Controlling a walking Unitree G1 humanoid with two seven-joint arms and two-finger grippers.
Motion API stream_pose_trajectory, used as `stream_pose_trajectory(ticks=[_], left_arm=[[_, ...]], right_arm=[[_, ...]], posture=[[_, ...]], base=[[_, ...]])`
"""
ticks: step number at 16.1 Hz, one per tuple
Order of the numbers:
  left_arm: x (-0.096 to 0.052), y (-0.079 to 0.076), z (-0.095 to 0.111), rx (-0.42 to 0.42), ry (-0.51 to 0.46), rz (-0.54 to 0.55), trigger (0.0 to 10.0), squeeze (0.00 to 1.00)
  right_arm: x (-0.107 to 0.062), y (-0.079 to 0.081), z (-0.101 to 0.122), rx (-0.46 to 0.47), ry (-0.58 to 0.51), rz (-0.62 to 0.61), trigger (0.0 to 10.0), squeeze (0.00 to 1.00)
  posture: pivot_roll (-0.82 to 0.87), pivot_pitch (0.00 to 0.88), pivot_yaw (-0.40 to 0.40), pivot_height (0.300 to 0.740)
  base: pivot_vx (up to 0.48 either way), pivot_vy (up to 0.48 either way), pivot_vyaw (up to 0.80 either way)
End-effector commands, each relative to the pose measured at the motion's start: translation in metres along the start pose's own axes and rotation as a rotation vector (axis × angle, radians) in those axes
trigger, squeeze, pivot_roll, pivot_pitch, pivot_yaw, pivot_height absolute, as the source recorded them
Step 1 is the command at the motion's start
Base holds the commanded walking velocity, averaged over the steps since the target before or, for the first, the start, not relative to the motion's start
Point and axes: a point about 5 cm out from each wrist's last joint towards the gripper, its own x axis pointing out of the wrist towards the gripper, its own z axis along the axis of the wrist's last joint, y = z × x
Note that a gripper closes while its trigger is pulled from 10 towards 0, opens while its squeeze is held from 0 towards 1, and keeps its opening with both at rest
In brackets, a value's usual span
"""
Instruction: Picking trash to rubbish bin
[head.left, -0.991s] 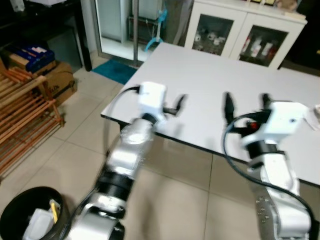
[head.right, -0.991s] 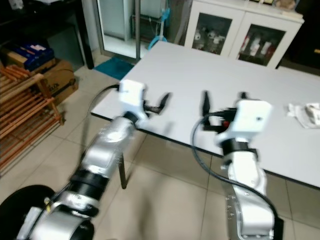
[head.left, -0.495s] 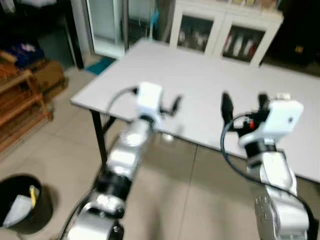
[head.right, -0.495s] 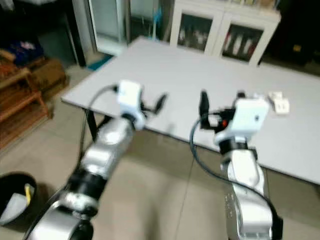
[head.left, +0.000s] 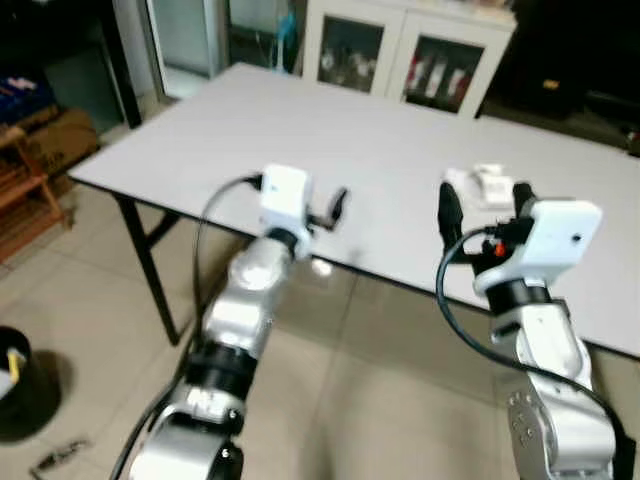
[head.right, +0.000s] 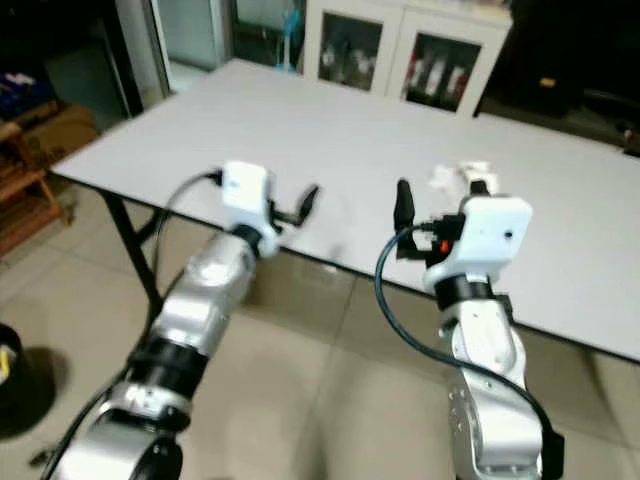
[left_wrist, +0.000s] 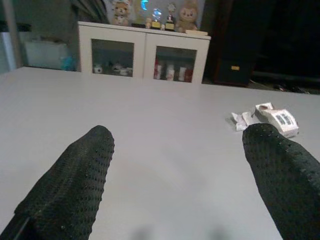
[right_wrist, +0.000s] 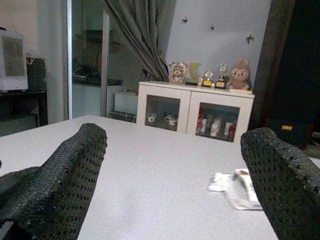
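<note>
Crumpled white trash (head.left: 484, 183) with a small white box lies on the white table (head.left: 300, 120), well in from its near edge. My right gripper (head.left: 482, 203) is held over the near edge, open, with the trash (right_wrist: 235, 189) beyond and between its fingers, not touched. To its left my left gripper (left_wrist: 180, 135) hovers open and empty over the table; the trash (left_wrist: 267, 116) sits off toward one finger. The black rubbish bin (head.left: 15, 385) stands on the floor at the far left, cut by the frame edge.
A white cabinet (head.left: 400, 60) with glass doors stands behind the table. A wooden rack (head.left: 25, 200) and a cardboard box (head.left: 55, 135) are on the left. Black table legs (head.left: 150, 270) descend at the near left corner. Tiled floor lies before the table.
The camera has swung right: the bin slid to the left edge and the trash came into view. Both grippers stay open and empty.
</note>
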Motion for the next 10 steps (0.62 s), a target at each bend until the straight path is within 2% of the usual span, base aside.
stream_pose_trajectory(ticks=[1,5,8,10], left_arm=[[0.004,-0.013,0.004,-0.001,-0.008,-0.038,10.0,0.00],[0.004,-0.014,0.003,0.002,-0.004,-0.039,10.0,0.00],[0.003,-0.011,0.001,0.001,0.003,-0.031,10.0,0.00],[0.002,-0.011,-0.001,0.005,0.012,-0.033,10.0,0.00]], right_arm=[[-0.001,-0.006,0.002,-0.018,-0.012,-0.027,10.0,0.00],[-0.002,-0.006,0.003,-0.020,-0.015,-0.033,10.0,0.00],[-0.004,-0.011,0.002,-0.050,-0.013,-0.055,10.0,0.00],[-0.011,-0.020,-0.002,-0.065,0.010,-0.077,10.0,0.00]], posture=[[0.12,0.037,-0.064,0.740],[0.12,0.040,-0.065,0.740],[0.12,0.040,-0.068,0.740],[0.12,0.041,-0.066,0.740]], base=[[0.000,-0.469,0.00],[0.000,-0.469,0.00],[0.000,-0.469,0.00],[0.000,-0.472,0.00]])
